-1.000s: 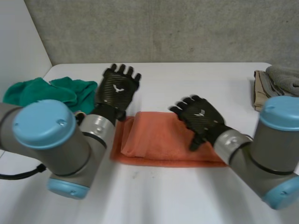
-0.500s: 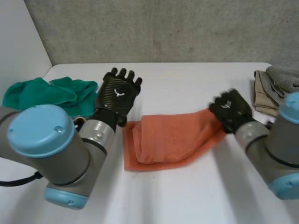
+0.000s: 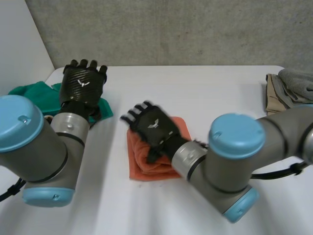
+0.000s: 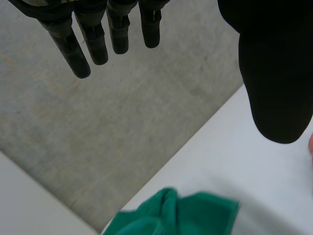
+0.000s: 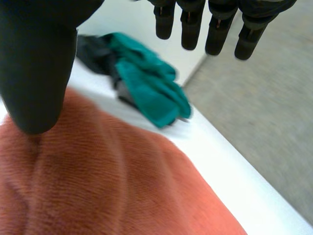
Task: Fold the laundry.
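The orange towel (image 3: 142, 166) lies folded into a small thick packet in the middle of the white table (image 3: 205, 88). My right hand (image 3: 155, 128) is over the packet's top, palm down, fingers straight and open. In the right wrist view the orange towel (image 5: 122, 186) spreads under the palm, with the thumb (image 5: 34, 73) close above it and the fingers (image 5: 190, 29) clear of the cloth. My left hand (image 3: 83, 83) is raised, open and empty, above the green cloth (image 3: 36, 95) at the far left; its fingers (image 4: 93, 39) are straight, and the green cloth (image 4: 171, 215) lies below them.
A pile of folded beige and grey laundry (image 3: 286, 90) sits at the table's far right edge. A grey wall runs behind the table. The green cloth (image 5: 151, 88) lies bunched near the left edge, beyond the towel.
My right hand swept from the towel's right end over to the left, and the towel now lies doubled into a shorter packet. The left hand drew back and left, over the green cloth.
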`<state>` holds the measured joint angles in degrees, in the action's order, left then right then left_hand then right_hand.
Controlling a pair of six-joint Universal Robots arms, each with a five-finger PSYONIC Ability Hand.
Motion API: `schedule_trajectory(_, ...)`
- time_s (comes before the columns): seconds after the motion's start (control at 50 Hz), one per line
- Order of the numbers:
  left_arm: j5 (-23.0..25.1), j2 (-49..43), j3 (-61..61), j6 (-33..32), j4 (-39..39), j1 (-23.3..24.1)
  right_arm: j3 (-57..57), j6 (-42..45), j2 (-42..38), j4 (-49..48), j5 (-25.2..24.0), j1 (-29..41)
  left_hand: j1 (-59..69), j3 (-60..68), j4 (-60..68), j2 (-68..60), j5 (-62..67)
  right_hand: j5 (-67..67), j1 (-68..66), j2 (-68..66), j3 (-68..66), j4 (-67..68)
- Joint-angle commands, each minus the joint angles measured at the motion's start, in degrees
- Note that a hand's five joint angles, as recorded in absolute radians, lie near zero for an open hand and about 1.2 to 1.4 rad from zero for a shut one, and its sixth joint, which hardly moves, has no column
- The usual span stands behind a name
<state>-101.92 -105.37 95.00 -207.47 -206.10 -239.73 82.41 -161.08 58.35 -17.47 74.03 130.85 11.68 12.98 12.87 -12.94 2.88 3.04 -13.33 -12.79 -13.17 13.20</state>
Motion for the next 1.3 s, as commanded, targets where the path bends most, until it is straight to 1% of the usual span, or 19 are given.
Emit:
schedule_trajectory(0.02,5.23,-6.50,-8.50,7.76,3.67,6.54,2.94,-17.33,8.44,6.12,-0.81,-11.40,0.39,-0.92,-0.80,0.88,-0.82,-3.04,3.33,2.79,3.17,-3.20)
schedule_trajectory(0.14,6.21,-13.27,-15.19,13.31,10.18,9.90,0.04,-20.24,7.92,13.59,-2.74,-15.89,0.22,-1.08,-0.97,1.04,-0.99,-3.04,3.33,2.79,3.17,-3.20)
schedule_trajectory(0.24,5.59,-19.42,-19.24,14.81,17.21,11.66,-5.31,-20.24,0.91,19.48,-3.45,-15.98,0.72,-0.58,-0.47,0.54,-0.48,-3.04,3.33,2.79,3.17,-3.20)
schedule_trajectory(0.32,2.61,-22.94,-20.91,14.28,21.70,11.75,-8.48,-19.54,-3.66,23.09,-5.37,-15.72,1.73,0.42,0.54,-0.47,0.52,-3.04,3.33,2.79,3.17,-3.20)
schedule_trajectory(0.34,-0.53,-23.56,-20.91,13.85,23.18,11.75,-9.10,-19.54,-4.47,23.53,-5.82,-15.72,1.73,0.43,0.54,-0.47,0.53,-3.04,3.33,2.79,3.17,-3.20)
schedule_trajectory(0.38,-2.92,-24.00,-21.08,13.41,23.90,11.83,-10.85,-19.36,-6.83,24.15,-7.13,-15.72,1.73,0.43,0.54,-0.47,0.53,-3.04,3.33,2.79,3.17,-3.20)
schedule_trajectory(0.4,-5.37,-24.52,-21.08,12.88,24.51,11.75,-11.30,-19.10,-7.54,24.15,-7.31,-15.72,2.07,0.76,0.88,-0.80,0.86,-3.04,3.33,2.79,3.17,-3.20)
schedule_trajectory(0.44,-7.14,-24.97,-20.91,12.00,24.60,11.75,-11.74,-18.05,-8.69,24.15,-7.40,-15.72,2.07,0.76,0.88,-0.81,0.86,-3.04,3.33,2.79,3.17,-3.20)
schedule_trajectory(0.48,-8.46,-25.41,-20.47,9.64,24.87,11.31,-12.27,-15.50,-10.27,23.89,-6.62,-15.63,2.07,0.76,0.88,-0.81,0.86,-3.04,3.33,2.79,3.17,-3.20)
schedule_trajectory(0.6,-8.65,-25.85,-19.15,3.83,24.96,11.31,-13.50,-7.33,-12.30,24.24,-3.81,-15.19,1.90,0.60,0.71,-0.64,0.70,-3.04,3.33,2.79,3.17,-3.20)
schedule_trajectory(0.62,-8.65,-25.67,-18.98,3.56,24.96,11.39,-13.50,-4.97,-12.12,24.33,-2.41,-15.10,1.90,0.60,0.71,-0.64,0.69,0.54,-0.25,-0.78,-0.40,0.38)
schedule_trajectory(0.68,-8.56,-24.71,-18.71,3.30,24.69,11.92,-13.50,-1.97,-11.33,24.33,-0.73,-14.40,1.90,0.60,0.71,-0.64,0.69,3.43,-3.14,-3.67,-3.29,3.27)
schedule_trajectory(0.78,-8.38,-19.18,-18.71,3.30,24.52,12.27,-11.92,1.29,-5.36,23.63,1.47,-12.91,1.40,0.09,0.21,-0.13,0.19,4.95,-4.66,-5.19,-4.81,4.79)
schedule_trajectory(0.84,-7.77,-15.13,-18.54,3.39,24.43,12.27,-9.73,1.30,-1.77,22.58,2.44,-12.65,0.89,-0.41,-0.30,0.37,-0.31,3.61,-3.33,-3.86,-3.48,3.46)
schedule_trajectory(0.92,-4.88,-10.65,-17.92,3.39,24.43,12.10,-3.42,1.47,2.27,18.28,2.61,-11.85,0.22,-1.09,-0.97,1.04,-0.99,0.92,-0.63,-1.16,-0.78,0.76)
schedule_trajectory(1.04,4.96,-4.76,-15.90,3.47,24.34,10.34,10.56,2.00,11.69,7.83,2.44,-8.60,0.22,-1.09,-0.97,1.04,-0.99,0.24,0.05,-0.48,-0.10,0.08)
schedule_trajectory(1.1,9.61,-3.88,-15.29,4.00,24.69,7.19,16.81,2.44,12.05,1.14,2.44,-6.85,0.72,-0.58,-0.47,0.54,-0.49,0.74,-0.46,-0.99,-0.61,0.58)
schedule_trajectory(1.18,13.32,-3.88,-15.02,6.10,24.87,5.16,22.18,3.93,10.39,-8.09,2.70,-4.47,1.06,-0.25,-0.13,0.21,-0.15,1.08,-0.79,-1.32,-0.94,0.92)
schedule_trajectory(1.3,14.20,-4.49,-15.20,9.80,24.87,4.63,22.98,8.06,2.57,-15.39,2.97,-3.68,1.40,0.09,0.21,-0.13,0.19,2.43,-2.14,-2.67,-2.29,2.27)
